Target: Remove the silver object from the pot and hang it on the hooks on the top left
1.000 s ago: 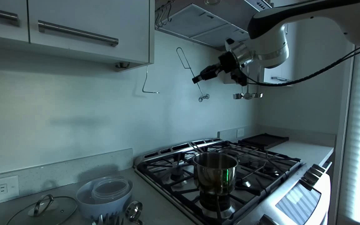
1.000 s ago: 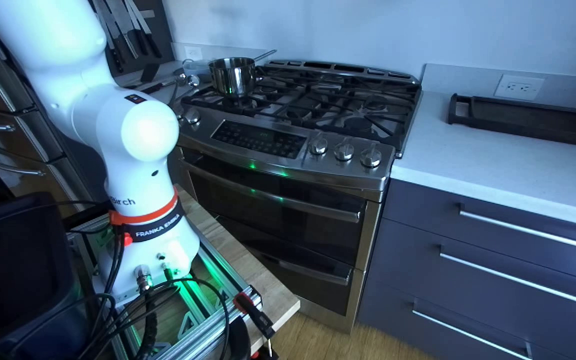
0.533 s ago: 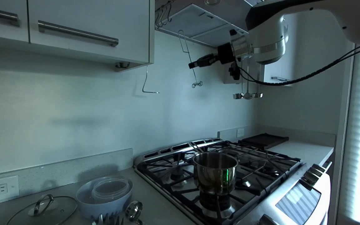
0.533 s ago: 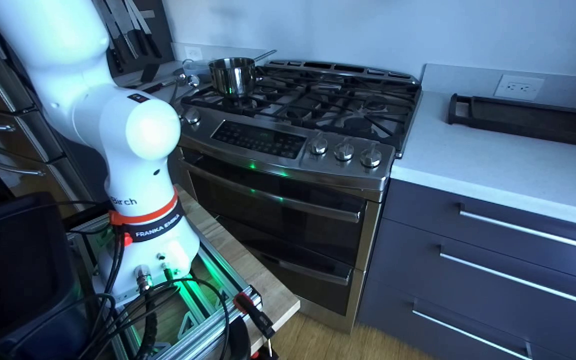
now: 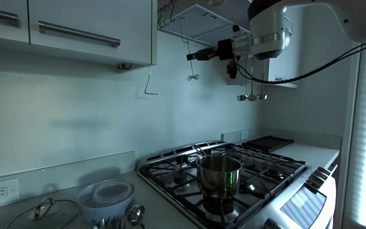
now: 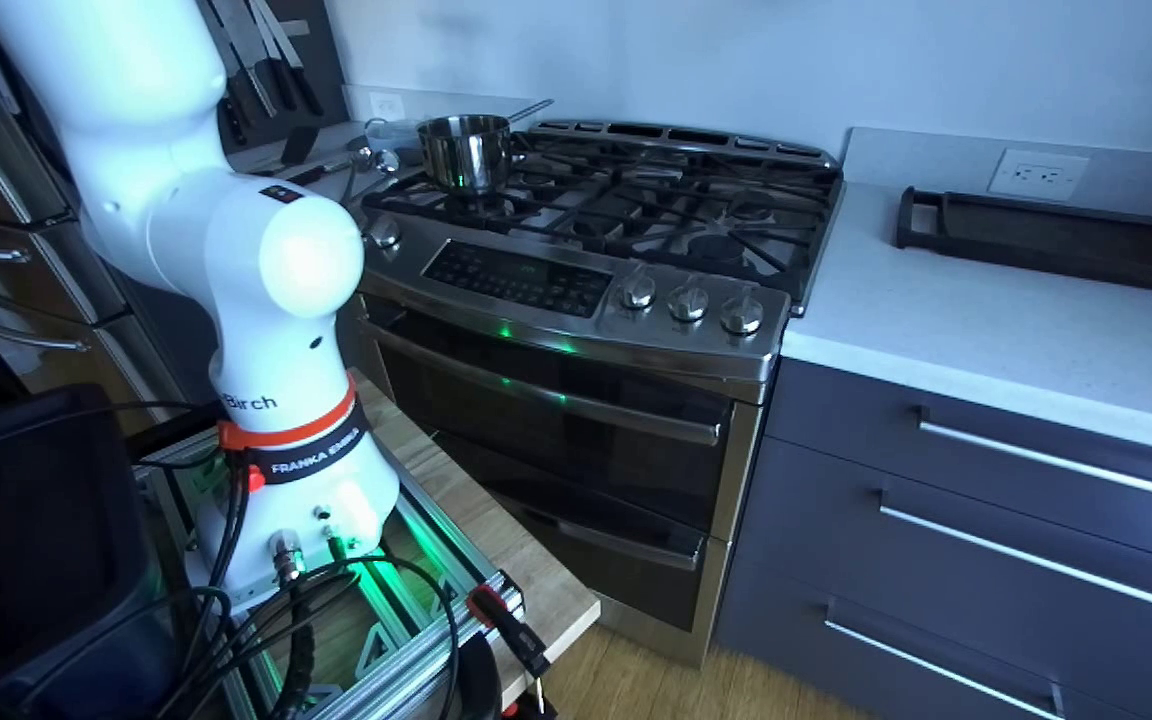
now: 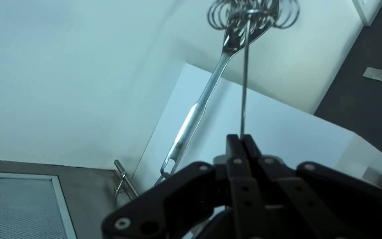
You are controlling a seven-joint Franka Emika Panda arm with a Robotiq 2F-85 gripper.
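Note:
The silver object is a thin wire tool with a small coil [image 5: 193,77] at its lower end and a long loop handle at its upper end. My gripper [image 5: 189,57] is shut on its stem, high above the stove near the wall. The tool hangs nearly upright, slightly tilted. In the wrist view the gripper [image 7: 242,137] pinches the stem [image 7: 245,66], with the coil at the top edge. The metal hooks [image 5: 166,16] hang at the hood, above and left of the gripper; the loop is just right of them. The pot [image 5: 219,179] stands on a front burner.
The hood underside [image 5: 199,24] is above the tool, and the cabinet [image 5: 91,35] is to its left. An L-shaped wire [image 5: 147,86] hangs below the cabinet edge. Ladles [image 5: 252,97] hang behind. A slotted spatula [image 7: 194,113] hangs close by in the wrist view.
My gripper has risen and moved left in an exterior view, carrying the wire tool. The tool has swung from clearly tilted to nearly upright, and its loop now overlaps the hood underside.

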